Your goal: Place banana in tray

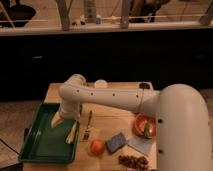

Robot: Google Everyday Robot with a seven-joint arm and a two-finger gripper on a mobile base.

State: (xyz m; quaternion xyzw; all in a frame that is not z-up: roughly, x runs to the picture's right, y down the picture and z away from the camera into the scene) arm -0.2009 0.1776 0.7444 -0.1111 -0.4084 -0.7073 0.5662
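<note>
The dark green tray [42, 142] lies at the table's left front. The pale yellow banana [72, 133] lies inside it along its right rim, pointing toward the front. My gripper [58, 120] hangs over the tray's far right part, just left of and behind the banana's far end, at the end of my white arm [115, 97] that reaches in from the right.
A metal fork [88, 125] lies on the wooden table right of the tray. An orange fruit [97, 146], a blue sponge [117, 142], a red-orange bowl [145, 126] and a dark snack pile [134, 161] sit at the front right. A white cup [101, 84] stands at the back.
</note>
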